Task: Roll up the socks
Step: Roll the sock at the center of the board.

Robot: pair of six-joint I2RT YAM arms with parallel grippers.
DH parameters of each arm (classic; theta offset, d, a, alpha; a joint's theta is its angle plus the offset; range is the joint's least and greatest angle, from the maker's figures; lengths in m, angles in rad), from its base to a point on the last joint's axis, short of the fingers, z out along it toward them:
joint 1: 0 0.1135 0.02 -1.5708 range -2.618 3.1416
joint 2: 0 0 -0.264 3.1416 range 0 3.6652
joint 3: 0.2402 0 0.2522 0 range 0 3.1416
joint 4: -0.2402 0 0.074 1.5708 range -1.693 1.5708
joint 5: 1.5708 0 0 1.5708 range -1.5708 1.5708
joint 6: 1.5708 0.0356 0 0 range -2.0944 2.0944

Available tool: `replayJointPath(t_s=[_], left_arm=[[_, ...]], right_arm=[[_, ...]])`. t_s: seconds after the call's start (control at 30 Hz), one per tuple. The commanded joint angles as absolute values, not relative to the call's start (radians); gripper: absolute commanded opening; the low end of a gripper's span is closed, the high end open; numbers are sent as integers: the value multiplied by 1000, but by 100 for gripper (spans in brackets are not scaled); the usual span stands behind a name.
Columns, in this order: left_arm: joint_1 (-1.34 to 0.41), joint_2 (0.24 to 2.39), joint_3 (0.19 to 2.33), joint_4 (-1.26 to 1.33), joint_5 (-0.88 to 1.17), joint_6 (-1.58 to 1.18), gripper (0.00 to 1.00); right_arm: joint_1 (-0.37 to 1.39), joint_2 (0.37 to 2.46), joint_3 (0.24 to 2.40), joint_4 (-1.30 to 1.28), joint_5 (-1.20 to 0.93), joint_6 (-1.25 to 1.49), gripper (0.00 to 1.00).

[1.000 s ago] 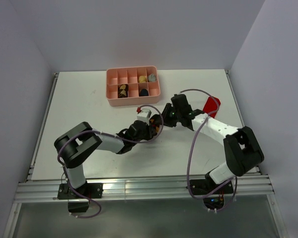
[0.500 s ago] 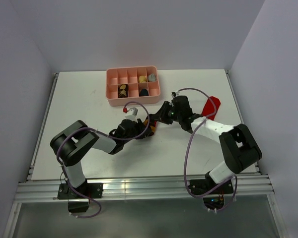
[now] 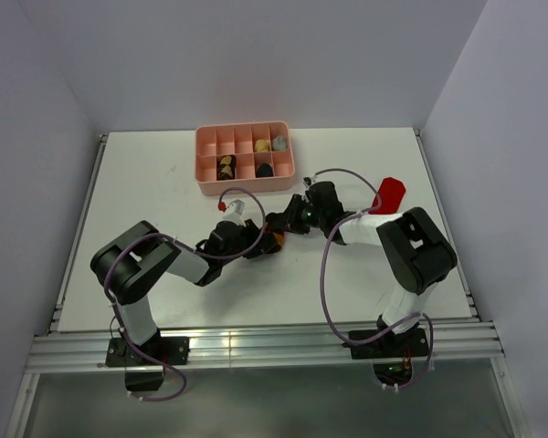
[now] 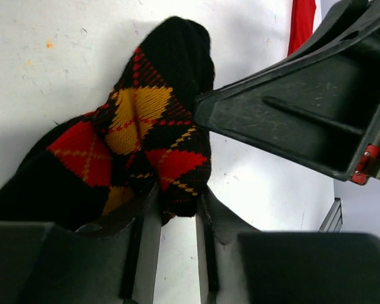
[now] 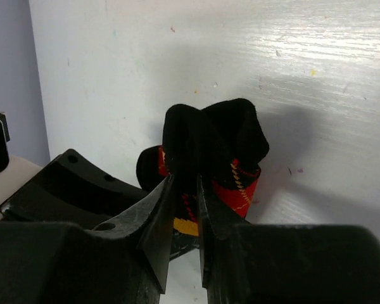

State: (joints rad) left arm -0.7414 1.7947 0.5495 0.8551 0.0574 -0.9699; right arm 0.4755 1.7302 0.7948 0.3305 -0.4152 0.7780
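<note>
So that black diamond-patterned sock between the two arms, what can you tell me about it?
The sock is soft knit, black with red and yellow argyle diamonds crossed by thin stitched lines. It is bunched into a folded lump, not yet a neat roll, and lies on the white table near its middle. The jaws of the left arm pinch one edge of it, and the jaws of the right arm pinch a black fold on the opposite side.
</note>
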Motion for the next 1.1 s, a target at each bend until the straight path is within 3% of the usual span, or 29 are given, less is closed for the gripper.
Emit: replayJointPath(t_s=[0.0,0.17,0.53,0.73,0.87,1.07], left_arm=[[-733,1813,511,753,80,-983,31],[-732,1804,512,758,78,-968,51],[-732,1779,537,678,31,-939,53],[-721,1804,541,672,46,-942,40],[-704,1838,584,681,106,-876,17],[-681,1953,819,536,337,-534,8]], right_arm=[[505,1778,834,289,-442,721,26],[529,1798,880,183,-425,654,22],[571,1775,940,66,-374,563,20],[572,1741,939,26,-359,555,20],[569,1694,913,8,-334,572,20],[506,1524,813,40,-278,676,23]])
